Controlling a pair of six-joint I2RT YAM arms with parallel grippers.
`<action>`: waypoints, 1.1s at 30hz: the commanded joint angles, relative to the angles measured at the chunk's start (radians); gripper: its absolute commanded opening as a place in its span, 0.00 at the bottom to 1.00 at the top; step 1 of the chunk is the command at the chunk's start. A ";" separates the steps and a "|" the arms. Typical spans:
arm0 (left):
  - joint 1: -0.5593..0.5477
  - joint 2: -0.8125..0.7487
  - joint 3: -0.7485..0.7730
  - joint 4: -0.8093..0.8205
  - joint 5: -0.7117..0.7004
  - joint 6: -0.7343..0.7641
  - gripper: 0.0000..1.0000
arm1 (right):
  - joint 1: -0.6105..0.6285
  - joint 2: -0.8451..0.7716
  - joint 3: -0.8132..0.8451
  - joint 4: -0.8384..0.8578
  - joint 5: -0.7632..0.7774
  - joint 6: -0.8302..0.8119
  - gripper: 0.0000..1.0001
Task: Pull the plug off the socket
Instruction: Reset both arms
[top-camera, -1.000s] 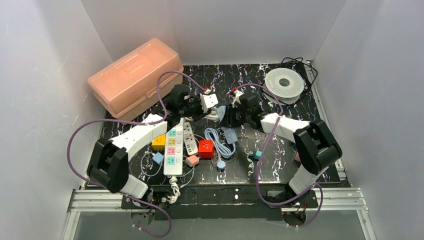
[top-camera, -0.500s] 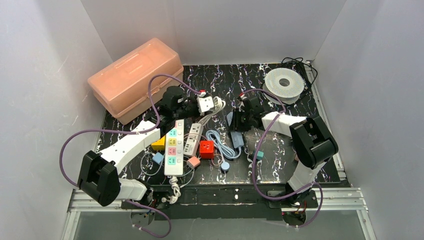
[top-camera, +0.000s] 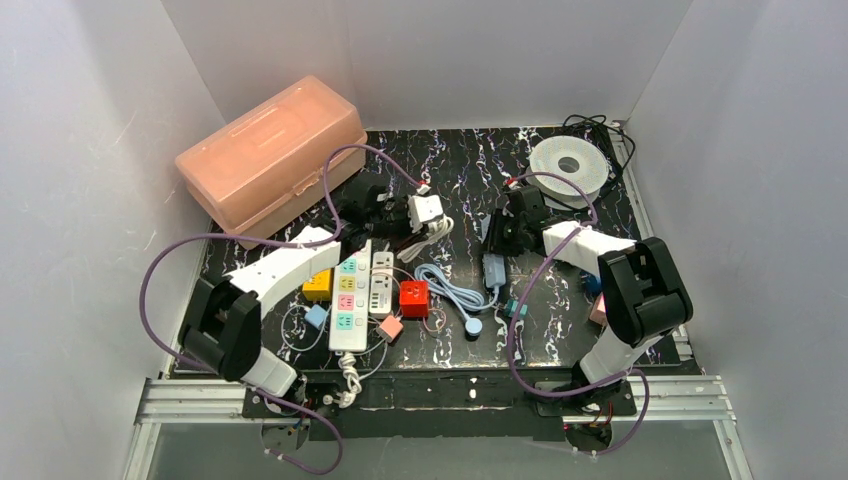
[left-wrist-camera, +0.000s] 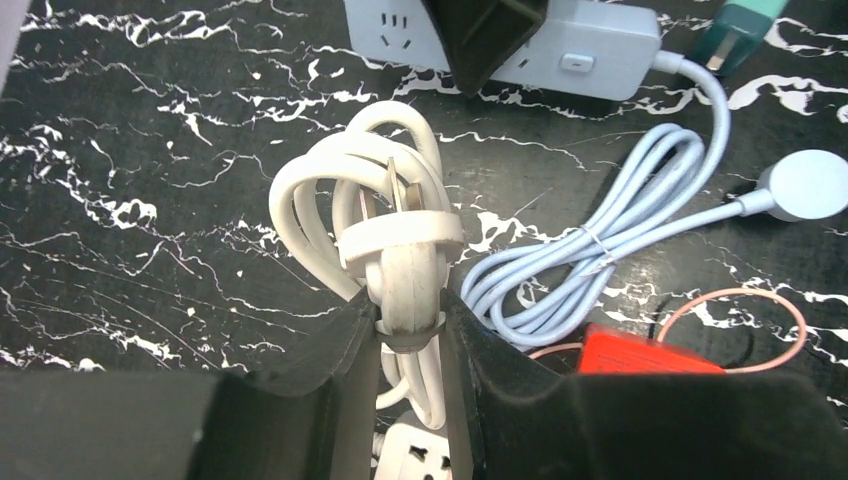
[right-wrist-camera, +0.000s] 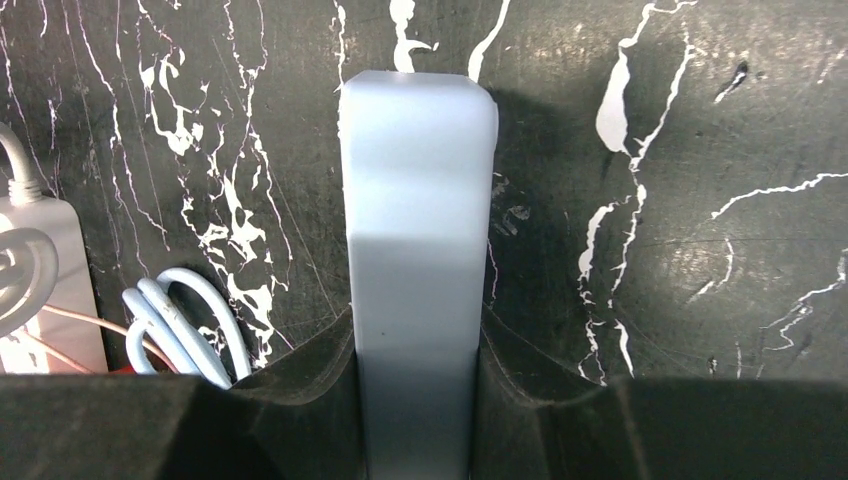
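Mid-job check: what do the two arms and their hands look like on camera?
The left arm and right arm have white links with bulky black joints. A purple cable loops loosely along each. The left hand and right hand are black, each with two broad matte fingers.

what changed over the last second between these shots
The two arms drew apart: the right gripper carried the pale blue power strip to the right, while the left gripper kept the white plug, now clear of it. Both grips stayed shut; the pink box and spool did not move.
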 joint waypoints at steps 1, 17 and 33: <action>-0.007 0.054 0.104 -0.127 0.001 0.021 0.01 | -0.018 -0.045 0.022 -0.027 0.030 0.002 0.28; -0.079 0.323 0.305 -0.210 -0.122 0.063 0.01 | -0.120 -0.177 0.060 -0.095 0.040 0.025 0.65; -0.098 0.256 0.613 -0.779 -0.136 -0.045 0.98 | -0.130 -0.445 0.041 -0.204 0.027 0.036 0.73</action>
